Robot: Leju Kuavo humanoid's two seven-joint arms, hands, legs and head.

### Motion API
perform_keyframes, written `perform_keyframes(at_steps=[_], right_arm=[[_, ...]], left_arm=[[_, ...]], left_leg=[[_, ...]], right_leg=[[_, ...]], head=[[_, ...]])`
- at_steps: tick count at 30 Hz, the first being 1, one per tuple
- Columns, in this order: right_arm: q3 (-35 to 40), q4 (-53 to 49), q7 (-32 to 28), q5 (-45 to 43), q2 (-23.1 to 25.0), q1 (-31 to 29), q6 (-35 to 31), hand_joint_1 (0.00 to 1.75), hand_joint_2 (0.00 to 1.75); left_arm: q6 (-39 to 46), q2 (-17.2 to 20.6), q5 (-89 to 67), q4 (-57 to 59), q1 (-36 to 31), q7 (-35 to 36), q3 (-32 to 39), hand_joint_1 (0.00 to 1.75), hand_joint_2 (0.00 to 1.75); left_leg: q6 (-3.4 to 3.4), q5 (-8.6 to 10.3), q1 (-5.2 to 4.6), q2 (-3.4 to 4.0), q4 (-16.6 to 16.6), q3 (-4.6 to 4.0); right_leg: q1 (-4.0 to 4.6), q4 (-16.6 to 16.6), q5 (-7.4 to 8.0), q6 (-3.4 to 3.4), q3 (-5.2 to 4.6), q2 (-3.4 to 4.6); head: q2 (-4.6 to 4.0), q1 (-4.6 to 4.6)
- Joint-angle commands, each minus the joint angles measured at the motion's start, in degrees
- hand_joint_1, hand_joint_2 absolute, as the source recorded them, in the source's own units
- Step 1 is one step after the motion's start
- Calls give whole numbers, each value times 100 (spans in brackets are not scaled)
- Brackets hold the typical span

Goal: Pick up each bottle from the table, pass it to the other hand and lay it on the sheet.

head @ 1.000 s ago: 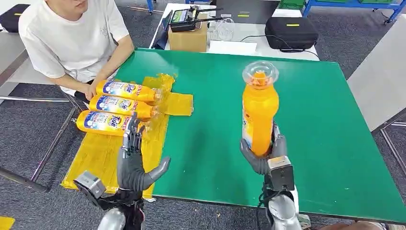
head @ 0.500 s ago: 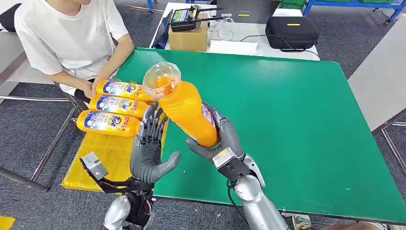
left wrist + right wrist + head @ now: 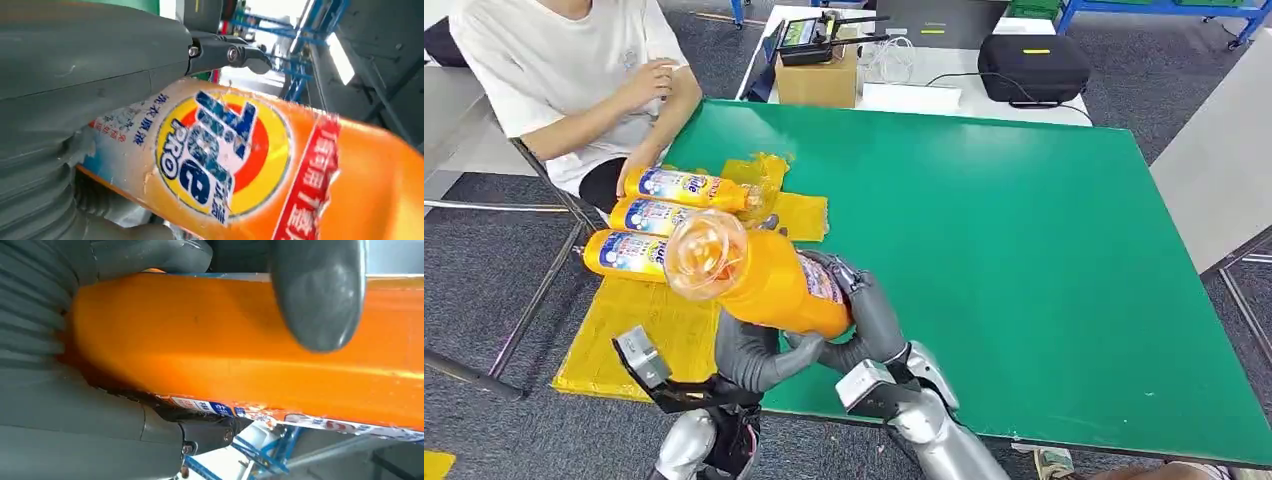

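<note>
Head view: low and left of centre in the frame, the orange bottle [image 3: 764, 280] lies tilted between both hands, clear cap toward the camera, above the near edge of the green surface [image 3: 1024, 250]. The right hand [image 3: 864, 315] wraps its base; the left hand [image 3: 749, 350] cups it from beneath. This looks like the hand-over itself. To the left, three bottles [image 3: 664, 220] lie on the yellow sheet [image 3: 654, 320], a seated person [image 3: 574, 80] beside them.

Left wrist view: the label fills the middle, the bottle resting against the open hand, so these fingers are not yet grasping it.

Right wrist view: thumb [image 3: 320, 290] and palm clamp the orange body.

Next, the right fingers should probably let go once the left grasp is firm.
</note>
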Motion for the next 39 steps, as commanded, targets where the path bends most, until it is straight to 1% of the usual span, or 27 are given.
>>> perform_keyframes(at_steps=[1,2,3,5,6,7,8,9,10,20,21,23,28,29,30,31,32,33,34,35,38,39], right_arm=[[317,1132,242,56,-155,-315,237,175,175],[310,1185,285,61,-142,-346,274,175,175],[320,1198,305,74,-143,-361,301,175,175],[367,1270,422,129,-158,-407,388,175,175],[404,1316,472,191,-173,-434,408,175,175],[404,1316,472,191,-173,-434,408,175,175],[414,1403,485,211,-173,-469,430,175,175],[423,1444,489,214,-168,-487,452,175,175],[423,1444,489,214,-168,-487,452,175,175],[423,1444,489,214,-168,-487,452,175,175],[423,1444,489,214,-168,-487,452,175,175],[423,1444,489,214,-168,-487,452,175,175],[423,1444,489,214,-168,-487,452,175,175],[423,1444,489,214,-168,-487,452,175,175],[423,1444,489,214,-168,-487,452,175,175],[423,1444,489,214,-168,-487,452,175,175],[439,1482,496,211,-152,-509,498,175,175],[454,1512,490,209,-130,-528,531,175,175],[504,1585,475,211,-102,-580,593,175,175],[565,1639,464,238,-98,-626,619,175,175],[650,1787,476,324,-97,-734,609,175,175],[652,1812,481,337,-93,-745,601,175,175]], left_arm=[[-202,266,-113,-43,-93,-54,-142,0,175],[-232,243,-98,28,-102,-21,-154,0,175],[-238,226,-100,77,-114,-17,-157,0,175],[-259,225,-116,168,-152,13,-177,0,175],[-265,222,-121,193,-160,27,-162,0,175],[-265,222,-121,193,-160,27,-162,0,175],[-319,237,-139,239,-184,89,-163,0,175],[-340,227,-138,257,-185,107,-153,0,175],[-340,227,-138,257,-185,107,-153,0,175],[-340,227,-138,257,-185,107,-153,0,175],[-340,227,-138,257,-185,107,-153,0,175],[-340,227,-138,257,-185,107,-153,0,175],[-340,227,-138,257,-185,107,-153,0,175],[-340,227,-138,257,-185,107,-153,0,175],[-340,227,-138,257,-185,107,-153,0,175],[-340,227,-138,257,-185,107,-153,0,175],[-396,237,-136,277,-193,152,-175,0,175],[-436,236,-143,308,-200,183,-190,7,175],[-550,226,-92,378,-223,250,-210,103,175],[-644,231,-40,437,-248,313,-228,175,175],[-715,223,62,576,-272,469,-164,175,175],[-727,217,82,591,-268,486,-138,175,175]], left_leg=[[11,1,1,-2,-9,10],[15,2,2,-5,-13,14],[11,2,1,-7,-7,8],[20,3,3,-14,-13,13],[15,2,1,-8,-11,12],[19,3,3,-10,-15,16],[14,3,1,-12,-11,11],[18,4,3,-15,-14,13],[12,3,2,-12,-10,12],[13,3,1,-14,-9,8],[18,4,3,-17,-11,10],[10,2,1,-11,-6,5],[16,4,1,-17,-9,9],[9,3,1,-11,-6,5],[16,5,3,-18,-10,8],[11,3,0,-13,-6,6],[16,4,3,-18,-9,9],[11,3,0,-12,-6,6],[16,4,1,-17,-10,8],[12,2,1,-12,-7,8],[16,5,0,-14,-11,10],[11,3,-1,-9,-7,7]], right_leg=[[4,-9,2,-16,10,0],[7,-14,3,-23,15,-2],[5,-9,1,-16,10,-5],[9,-17,2,-30,18,-10],[5,-13,1,-23,14,-5],[9,-18,2,-30,20,-7],[5,-13,1,-22,15,-9],[9,-17,2,-29,19,-12],[6,-13,1,-21,16,-10],[5,-12,1,-20,12,-12],[9,-17,2,-28,15,-14],[4,-8,0,-15,7,-10],[7,-12,0,-24,13,-15],[4,-8,0,-15,7,-10],[8,-15,2,-25,14,-15],[4,-8,0,-17,8,-11],[8,-14,1,-25,14,-15],[4,-8,0,-16,8,-11],[6,-12,0,-24,12,-14],[5,-10,0,-19,10,-10],[6,-13,2,-26,12,-11],[2,-7,0,-16,8,-8]], head=[[0,0],[0,0],[0,2],[0,0],[2,2],[0,0],[0,2],[0,0],[0,0],[0,0],[0,2],[0,2],[0,0],[0,0],[0,0],[0,0],[0,0],[0,0],[0,2],[0,0],[0,0],[0,2]])
